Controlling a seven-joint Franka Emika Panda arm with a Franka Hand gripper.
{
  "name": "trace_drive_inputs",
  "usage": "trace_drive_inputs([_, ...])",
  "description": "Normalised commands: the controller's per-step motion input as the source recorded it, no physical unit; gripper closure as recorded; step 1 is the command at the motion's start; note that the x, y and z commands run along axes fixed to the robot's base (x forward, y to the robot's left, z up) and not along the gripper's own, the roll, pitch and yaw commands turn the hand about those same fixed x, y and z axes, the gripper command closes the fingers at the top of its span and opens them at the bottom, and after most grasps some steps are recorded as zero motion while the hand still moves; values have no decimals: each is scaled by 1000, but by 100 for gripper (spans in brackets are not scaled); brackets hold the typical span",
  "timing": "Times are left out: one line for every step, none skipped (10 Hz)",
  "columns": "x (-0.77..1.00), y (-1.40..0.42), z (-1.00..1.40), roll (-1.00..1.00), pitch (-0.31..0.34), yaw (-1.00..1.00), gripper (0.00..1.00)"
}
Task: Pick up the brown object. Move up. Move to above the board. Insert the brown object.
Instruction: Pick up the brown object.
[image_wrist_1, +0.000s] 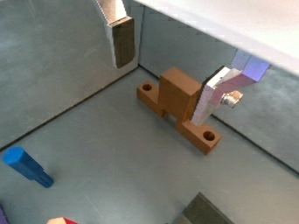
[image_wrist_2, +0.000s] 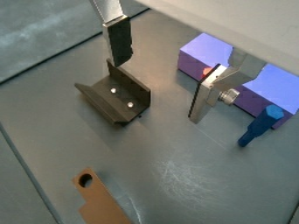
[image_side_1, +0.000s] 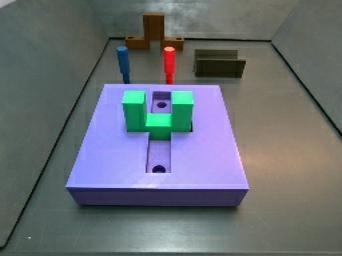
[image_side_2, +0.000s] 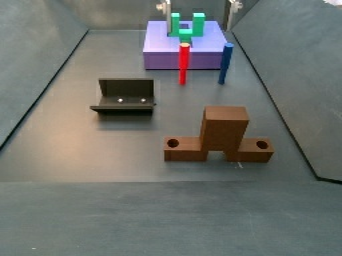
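- In a wrist view, the claw (image_wrist_1: 162, 94) is hanging over the grey floor with its two silver fingers (image_wrist_1: 121, 42) spread wide apart and clamping nothing.
- The brown object (image_wrist_1: 177, 107) is showing in the gap between them, resting on the floor. It is a low bar with a round hole at each end and a block standing up from its middle.
- Its long axis is running alongside the nearby wall seam. One finger is overlapping the upright block, and I cannot tell whether they are touching.
- A blue peg (image_wrist_1: 26, 167) is standing well apart, and a corner of the board (image_wrist_1: 250, 67) is peeking in at the picture's lower left edge.
- In a wrist view, the claw (image_wrist_2: 156, 90) is again gaping, with the fixture (image_wrist_2: 117, 98) below the gap, the board (image_wrist_2: 208, 51) beyond it, and one holed end of the brown object (image_wrist_2: 98, 200) at the picture's edge.
- In a side view, the brown object (image_side_1: 158, 31) is sitting at the far wall behind the blue peg (image_side_1: 122, 62) and a red peg (image_side_1: 170, 62). The board (image_side_1: 120, 160) is carrying a green U-shaped block (image_side_1: 138, 108).
- In a side view, the brown object (image_side_2: 222, 134) is lying nearest, with its bar running across the picture and its block upright. The fixture (image_side_2: 124, 96) is to the left and the board (image_side_2: 160, 42) is far behind.
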Motion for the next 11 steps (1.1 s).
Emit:
trace_drive_inputs([0, 0, 0, -6, 0, 0, 0])
trace_drive_inputs([0, 31, 0, 0, 0, 0, 0])
trace_drive_inputs([0, 229, -194, -27, 0, -29, 0])
trace_drive_inputs([-237, 323, -289, -86, -64, -126, 0])
trace_drive_inputs([-197, 249, -286, -64, -69, -126, 0])
trace_drive_inputs([-114, 363, -260, 0, -33, -143, 0])
trace_drive_inputs([-74, 549, -263, 0, -13, -229, 0])
trace_drive_inputs([-97, 643, -266, 9, -16, -269, 0])
trace_drive_inputs([-77, 680, -280, 14, -14, -266, 0])
trace_drive_inputs([-46, 640, -291, 50, -21, -246, 0])
trace_drive_inputs([-103, 634, -314, 53, -31, -246, 0])
